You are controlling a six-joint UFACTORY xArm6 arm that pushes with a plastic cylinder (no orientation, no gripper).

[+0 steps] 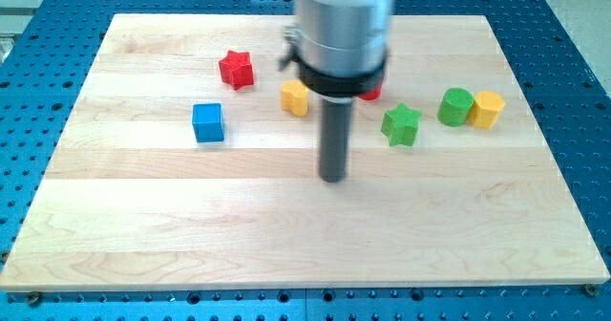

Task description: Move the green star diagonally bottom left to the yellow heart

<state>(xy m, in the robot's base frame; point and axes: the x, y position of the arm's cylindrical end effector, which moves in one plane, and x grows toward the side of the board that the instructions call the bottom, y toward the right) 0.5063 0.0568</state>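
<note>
A: So, going from the view's left, what is sitting around my tip (332,178)?

B: Well left of it and a bit up-view, a blue cube (207,122) is resting. Further up-view, a red star (236,70) is lying. Closer in, just up-view and left of the rod, a yellow block (295,98) is sitting; it is likely the yellow heart, though its shape is hard to make out.

A: And to the right?

B: A red block (371,92) is peeking out behind the rod's housing, mostly hidden. The green star (401,125) is lying to the right of my tip and slightly up-view, near but apart from it. Beyond it, a green cylinder (456,106) and a yellow block at the far right (487,109) are sitting just beside each other.

A: Is the rod carrying anything?

B: No, it is bare, touching no block, standing on open wooden board (143,235).

A: Which step is this?

B: I am judging it as the approach: the star is not yet being pushed. Next, the tip needs to be getting round to the star's right side, then pushing left until it is sitting below-left of the heart.

A: Counts?

B: Two red, two yellow, two green, one blue; seven blocks.
</note>
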